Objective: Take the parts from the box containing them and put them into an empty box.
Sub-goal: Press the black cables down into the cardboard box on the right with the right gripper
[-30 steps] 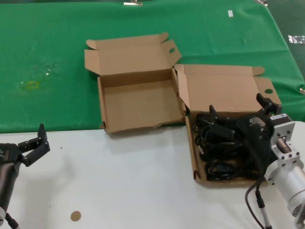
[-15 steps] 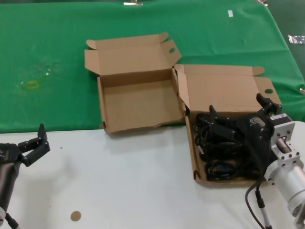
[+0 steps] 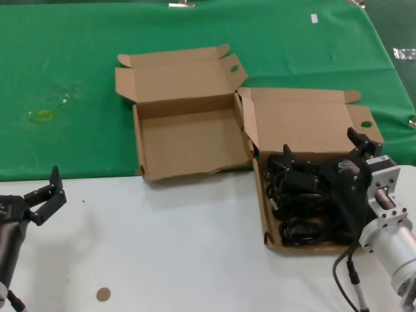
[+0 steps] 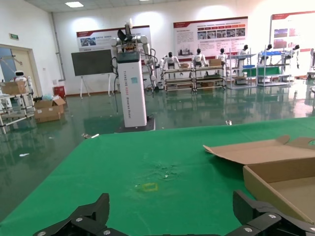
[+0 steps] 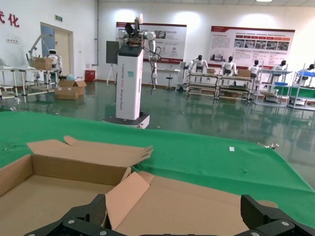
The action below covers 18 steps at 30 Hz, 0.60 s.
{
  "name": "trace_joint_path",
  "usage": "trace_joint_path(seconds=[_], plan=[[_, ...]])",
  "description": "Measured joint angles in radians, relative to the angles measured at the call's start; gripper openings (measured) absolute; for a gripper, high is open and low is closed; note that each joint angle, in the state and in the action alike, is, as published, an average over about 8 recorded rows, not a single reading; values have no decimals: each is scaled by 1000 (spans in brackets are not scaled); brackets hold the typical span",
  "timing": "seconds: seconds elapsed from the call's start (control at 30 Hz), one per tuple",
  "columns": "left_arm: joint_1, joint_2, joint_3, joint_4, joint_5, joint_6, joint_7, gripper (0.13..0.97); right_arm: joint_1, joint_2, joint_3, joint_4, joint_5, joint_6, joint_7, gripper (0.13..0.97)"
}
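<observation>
Stock: all parts (image 3: 296, 201) in source box (image 3: 305, 127); empty box (image 3: 188, 140) unfilled; my right gripper (image 3: 322, 153) spread wide above them, holding nothing.

I see a glossy green floor (image 4: 59, 132) under ceiling lights (image 4: 75, 4), white walls with poster boards (image 5: 251, 46), metal shelving (image 4: 211, 76), a dark screen (image 4: 92, 62), and what looks like stacked cartons (image 4: 44, 109) far off.

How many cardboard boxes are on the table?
2. The empty box sits on the green cloth, lid open. The box with the cords touches its right side, under the right tool.
</observation>
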Motion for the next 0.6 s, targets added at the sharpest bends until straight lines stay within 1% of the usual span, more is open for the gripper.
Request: trace_joint_path(seconds=[0.13,0.27,0.3,0.4,0.57,0.6], plan=[[0,0,0,0,0,0,0,869,-2,15,-12,9,5,4,3,966],[0,0,0,0,0,0,0,813,-3,71,-49,30,33,27,16,966],[0,0,0,0,0,0,0,813,-2,94,-63,37,44,35,21,966],[0,0,0,0,0,0,0,743,5,179,-108,56,83,53,38,966],[0,0,0,0,0,0,0,628,30,358,-185,87,144,47,87,966],[0,0,0,0,0,0,0,628,38,397,-200,92,151,38,102,966]])
